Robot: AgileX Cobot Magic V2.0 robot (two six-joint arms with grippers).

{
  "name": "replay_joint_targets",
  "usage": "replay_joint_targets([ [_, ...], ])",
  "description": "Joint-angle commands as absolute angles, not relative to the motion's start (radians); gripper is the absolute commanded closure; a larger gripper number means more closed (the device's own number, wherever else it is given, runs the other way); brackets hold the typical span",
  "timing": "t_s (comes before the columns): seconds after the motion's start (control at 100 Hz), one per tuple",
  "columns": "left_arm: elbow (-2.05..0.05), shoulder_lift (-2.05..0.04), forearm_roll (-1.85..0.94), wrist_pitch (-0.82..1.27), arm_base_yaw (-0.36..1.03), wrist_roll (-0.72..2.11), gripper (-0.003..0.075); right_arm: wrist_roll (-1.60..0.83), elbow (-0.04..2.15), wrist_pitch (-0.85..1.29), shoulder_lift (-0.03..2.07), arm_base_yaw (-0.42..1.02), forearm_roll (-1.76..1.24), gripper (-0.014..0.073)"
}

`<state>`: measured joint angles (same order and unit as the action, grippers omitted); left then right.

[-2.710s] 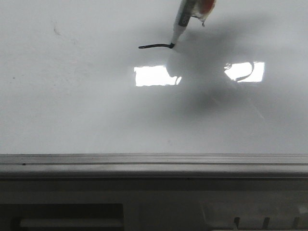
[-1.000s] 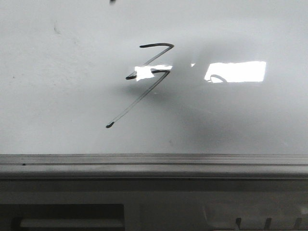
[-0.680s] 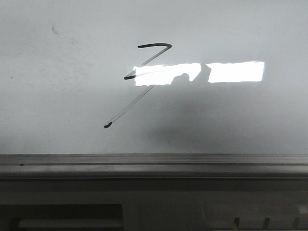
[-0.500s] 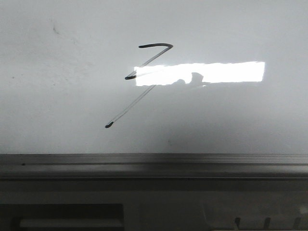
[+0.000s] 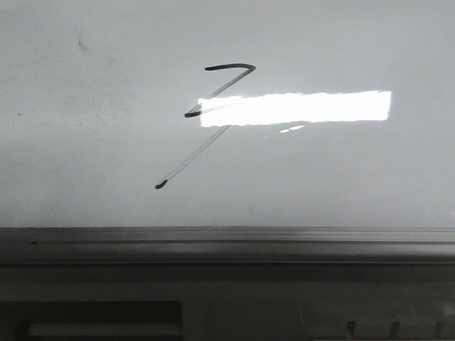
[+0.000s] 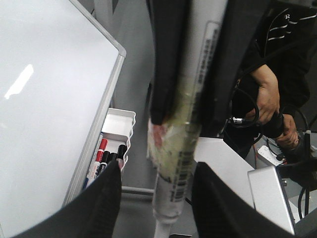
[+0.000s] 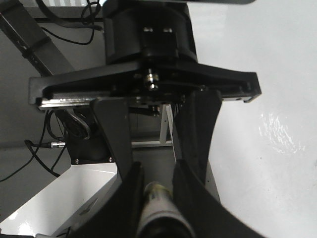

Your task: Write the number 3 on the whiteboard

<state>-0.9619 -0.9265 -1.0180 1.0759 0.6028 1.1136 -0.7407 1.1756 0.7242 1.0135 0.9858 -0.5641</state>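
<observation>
The whiteboard (image 5: 341,177) is glossy, pale grey-white, faintly smudged, with a ribbed grey metal rail along its near edge. On it sits the number 3 (image 5: 213,106): a thin dark zigzag left of centre, with a short top bar, slanted strokes and a faint tail ending in a dot. A bright rectangular glare (image 5: 295,108) washes out its middle stroke. Half a second ago a dark reflection notched that glare; now it is an unbroken strip, and no arm shows in the front view. The right gripper (image 7: 157,196) is clamped on a marker (image 7: 159,208), black fingers (image 7: 129,198) pressing its barrel. The left gripper (image 6: 156,198) stands apart around a white, tape-wrapped marker barrel (image 6: 178,148), beside the board's corner.
</observation>
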Motion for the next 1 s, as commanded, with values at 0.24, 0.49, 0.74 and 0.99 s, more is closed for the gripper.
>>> replay_joint_targets([
  [0.24, -0.993, -0.924, -1.097, 1.057, 0.612, 1.115, 0.0643, -0.756, 1.211, 0.653, 1.0, 0.999, -0.593, 0.0657],
  [0.49, -0.993, -0.924, -1.097, 1.1, 0.612, 1.115, 0.0741, -0.756, 1.211, 0.649, 1.0, 0.999, -0.593, 0.0631],
  [0.74, -0.965, -0.915, -1.235, 0.987, 0.612, 1.087, 0.0741, -0.756, 1.211, 0.574, 0.983, 0.97, -0.589, 0.0082],
  [0.99, -0.807, -0.831, -1.125, 0.594, 0.612, 0.873, 0.0741, -0.718, 1.2, 0.584, 0.862, 0.781, -0.582, 0.0139],
])
